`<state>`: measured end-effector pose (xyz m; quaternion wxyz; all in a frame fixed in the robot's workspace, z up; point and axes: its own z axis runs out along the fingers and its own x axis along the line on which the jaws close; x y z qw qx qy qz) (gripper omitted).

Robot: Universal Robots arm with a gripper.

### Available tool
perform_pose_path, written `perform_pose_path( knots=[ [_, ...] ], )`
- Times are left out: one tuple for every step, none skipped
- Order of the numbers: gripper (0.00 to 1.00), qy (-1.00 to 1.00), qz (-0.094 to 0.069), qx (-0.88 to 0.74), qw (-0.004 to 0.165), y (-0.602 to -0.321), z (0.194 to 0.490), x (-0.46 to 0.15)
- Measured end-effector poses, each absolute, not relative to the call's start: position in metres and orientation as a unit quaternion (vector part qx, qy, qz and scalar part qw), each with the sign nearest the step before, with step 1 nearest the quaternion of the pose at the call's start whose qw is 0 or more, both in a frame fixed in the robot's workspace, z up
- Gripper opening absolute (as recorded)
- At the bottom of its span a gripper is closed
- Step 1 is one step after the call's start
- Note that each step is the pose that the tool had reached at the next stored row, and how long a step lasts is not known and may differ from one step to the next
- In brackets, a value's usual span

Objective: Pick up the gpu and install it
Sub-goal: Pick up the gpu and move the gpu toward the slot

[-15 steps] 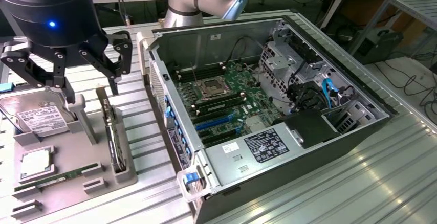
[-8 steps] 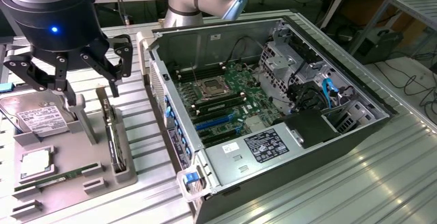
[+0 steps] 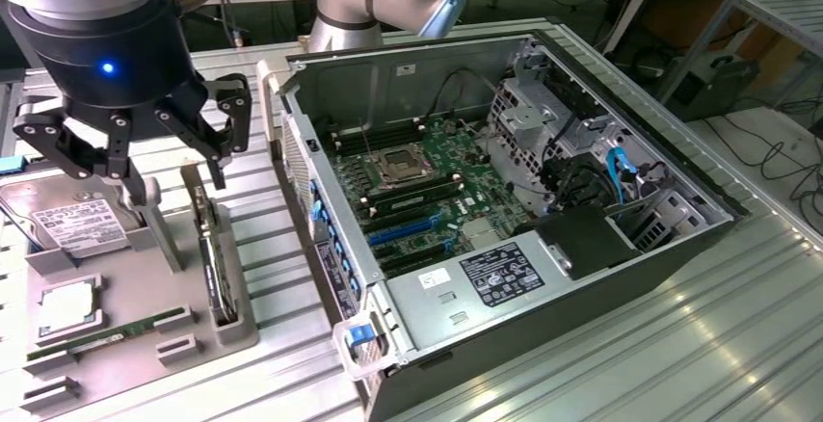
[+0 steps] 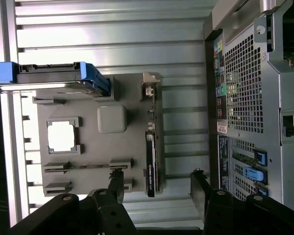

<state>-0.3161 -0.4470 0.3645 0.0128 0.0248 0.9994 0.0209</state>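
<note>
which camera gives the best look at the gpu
The wrist view: it looks down on the gpu and shows its whole upper edge unobstructed, standing in the grey holder. The exterior view shows it at a slant, upright in the same holder, with its far end showing between the fingers of the open gripper.

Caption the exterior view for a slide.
Open gripper hovers over the gpu, which stands on edge in a grey tray beside the opened computer case.
</note>
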Motion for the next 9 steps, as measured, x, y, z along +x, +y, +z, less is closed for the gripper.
perform_pose_path(
  knots=[
    [0.66,0.999,0.021,0.025,0.013,-0.447,0.363,-0.316],
    [0.66,0.999,0.021,0.025,0.013,-0.448,0.362,-0.316],
    [0.66,0.999,0.021,0.025,0.013,-0.448,0.360,-0.316],
    [0.66,0.999,0.021,0.024,0.013,-0.448,0.358,-0.316],
    [0.66,0.999,0.021,0.024,0.013,-0.448,0.356,-0.316],
    [0.66,0.999,0.021,0.024,0.013,-0.448,0.355,-0.316],
    [0.66,0.999,0.021,0.024,0.013,-0.448,0.353,-0.316],
    [0.66,0.999,0.021,0.024,0.013,-0.448,0.352,-0.316],
    [0.66,0.999,0.021,0.024,0.013,-0.448,0.351,-0.316]
  ],
)
